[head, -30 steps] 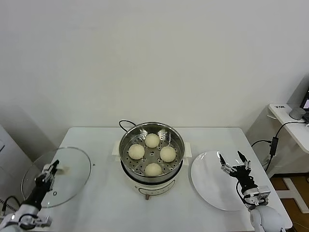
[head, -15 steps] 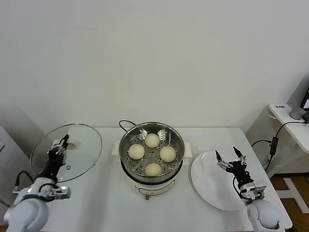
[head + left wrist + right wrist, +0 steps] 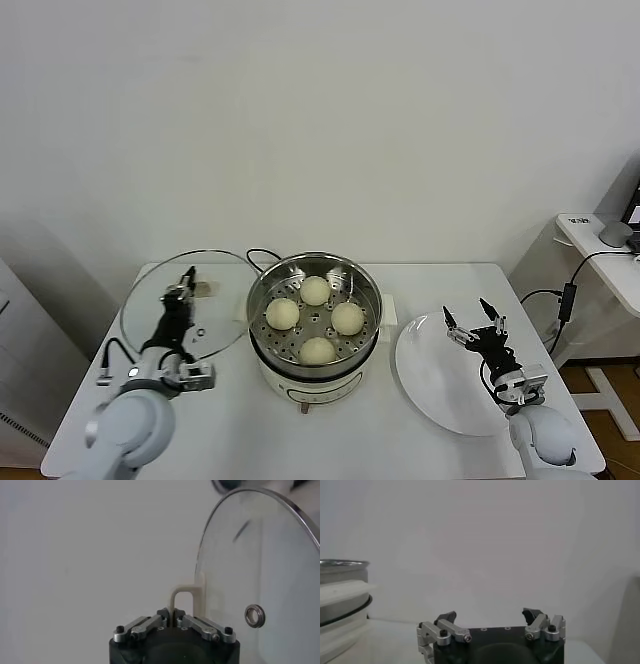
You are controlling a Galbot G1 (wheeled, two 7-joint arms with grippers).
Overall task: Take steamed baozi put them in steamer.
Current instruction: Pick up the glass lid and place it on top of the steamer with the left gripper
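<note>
Four cream-white baozi sit in the shiny steamer (image 3: 262,286) at the table's middle: one at the back (image 3: 315,290), one left (image 3: 282,313), one right (image 3: 347,318), one front (image 3: 317,351). My left gripper (image 3: 182,290) is shut on the white handle (image 3: 186,596) of the round glass lid (image 3: 225,315) and holds the lid tilted in the air just left of the steamer. My right gripper (image 3: 473,325) is open and empty above the flat white plate (image 3: 430,380), right of the steamer. The steamer's side also shows in the right wrist view (image 3: 342,605).
The steamer's black cord (image 3: 259,255) runs off behind it. The white table's right edge (image 3: 545,370) lies close past the plate. A white side table (image 3: 605,250) with cables stands further right. The wall is behind.
My left gripper has lifted the glass lid off the table at the far left and carried it right, up to the steamer's left side. The right gripper has barely moved.
</note>
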